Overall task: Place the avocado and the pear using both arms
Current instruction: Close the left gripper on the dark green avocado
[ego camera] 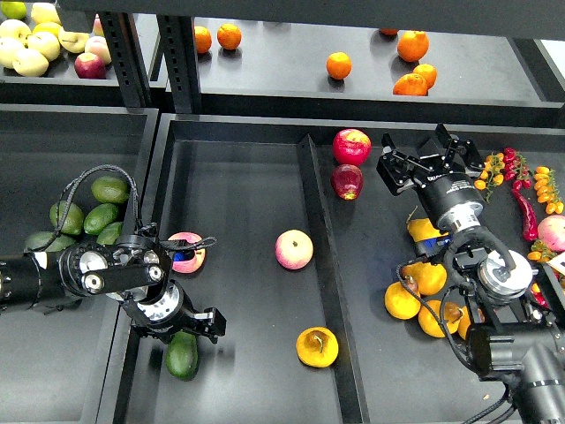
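Black tray [238, 203]: pear [317, 346] at 5 o'clock, avocado [182, 355] at 7 beneath left gripper [201, 324], jaws unreadable. Right gripper [422, 159] at 2, released, holding nothing.

Our two black, seven-joint arms, each ending in a two-finger gripper

Behind our left gripper [187, 324] fingers we show a silver ring, round silver joint caps and a looping black cable; behind our right gripper [422, 157] fingers sits a ribbed black cylinder with a small white label, then a silver disc and bundled black cables.
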